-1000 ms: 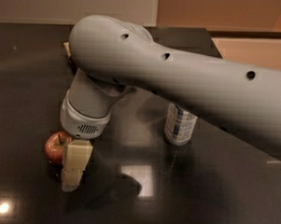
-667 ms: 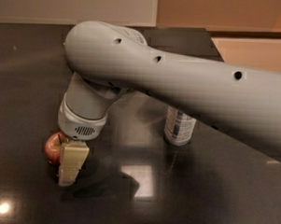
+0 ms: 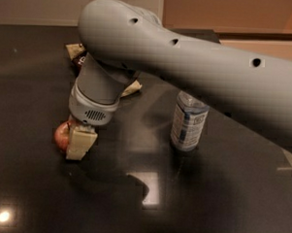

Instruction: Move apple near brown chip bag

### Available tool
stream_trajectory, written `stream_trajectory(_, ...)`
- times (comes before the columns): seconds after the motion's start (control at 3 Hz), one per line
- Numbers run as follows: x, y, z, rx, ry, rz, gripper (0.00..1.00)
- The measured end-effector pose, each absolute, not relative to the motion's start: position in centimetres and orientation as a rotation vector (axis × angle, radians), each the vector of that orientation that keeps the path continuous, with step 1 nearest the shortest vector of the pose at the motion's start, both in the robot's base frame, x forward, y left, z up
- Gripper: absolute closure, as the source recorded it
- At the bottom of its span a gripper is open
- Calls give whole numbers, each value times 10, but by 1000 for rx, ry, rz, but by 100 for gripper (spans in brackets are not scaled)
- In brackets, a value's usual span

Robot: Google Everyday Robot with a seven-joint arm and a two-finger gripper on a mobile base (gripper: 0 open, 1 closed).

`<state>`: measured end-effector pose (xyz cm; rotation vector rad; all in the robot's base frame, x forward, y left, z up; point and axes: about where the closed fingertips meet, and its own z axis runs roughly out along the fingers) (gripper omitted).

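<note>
- Gripper: low over the near-left part of the table, on a grey arm that reaches in from the right. Whether it is open or has hold of anything cannot be told.
- Apple: red, on the table at near left, right against the gripper's left side and partly hidden by it.
- Brown chip bag: flat at far left, mostly behind the arm, apart from the apple.
- Water bottle: upright, right of the gripper.
- Table: black, glossy.

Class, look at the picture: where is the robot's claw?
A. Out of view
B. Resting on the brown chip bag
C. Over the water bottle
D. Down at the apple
D: the claw is low on the table right against the apple, well apart from the water bottle and the brown chip bag.
</note>
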<state>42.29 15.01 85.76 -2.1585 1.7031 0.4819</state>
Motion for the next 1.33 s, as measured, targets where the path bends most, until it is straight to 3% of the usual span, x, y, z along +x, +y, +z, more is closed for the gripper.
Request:
stream_trajectory(0.33, 455, 140, 875, -2071, 1774, 456, 95)
stream_trajectory(0.67, 497, 119, 878, -1924, 1904, 411, 100)
stream_trajectory(1.33, 542, 74, 873, -1704, 2037, 364, 100)
